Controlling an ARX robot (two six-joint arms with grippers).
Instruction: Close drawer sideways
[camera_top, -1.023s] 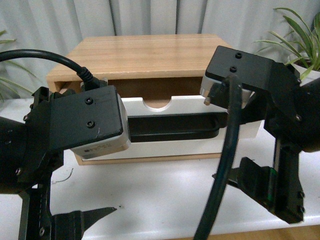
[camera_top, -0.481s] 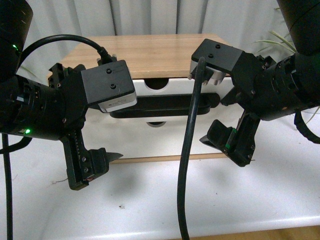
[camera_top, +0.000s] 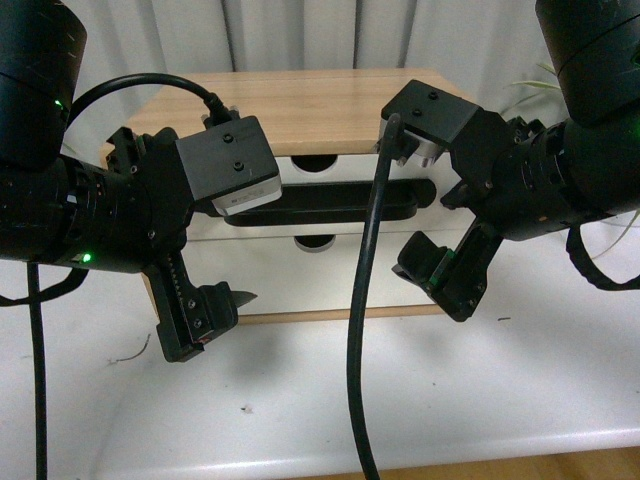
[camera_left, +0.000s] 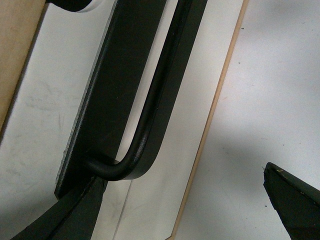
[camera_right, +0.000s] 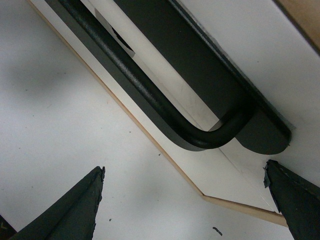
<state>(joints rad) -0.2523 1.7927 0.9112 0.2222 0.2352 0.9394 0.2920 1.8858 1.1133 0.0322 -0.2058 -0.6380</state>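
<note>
**Drawer Seated in Cabinet; Both Grippers Open at Handle Ends**

The drawer (camera_top: 345, 170) sat in the upper bay of the wooden cabinet (camera_top: 300, 105). Its white front lay directly beneath the cabinet top, and none of its wooden sides showed. On that evidence it was judged closed or very nearly so. A plain white front (camera_top: 300, 275) sat below it.

The left gripper (camera_left: 182, 195) was spread wide and held nothing. In the left wrist view, one finger lay beside the bend of the black handle (camera_top: 330, 200) and the other stood well apart over the table (camera_top: 300, 400).

The right gripper (camera_right: 185, 170) was likewise spread and empty, with the opposite bend of the handle lying beyond its two fingers.

One arm stood toward each end of the handle with neither closed on the bar. This suited pushing the front rather than pulling it, and a push needs no grasp.

Several matters could not be confirmed:
- The left arm's wrist housing covered the left end of the handle in the front view.
- A hanging cable (camera_top: 365, 330) cut across the handle near the right end.
- Both side seams between drawer and cabinet were hidden, so a flush fit was not verified.
- Whether the left finger beside the handle mount touched the front could not be told.
</note>
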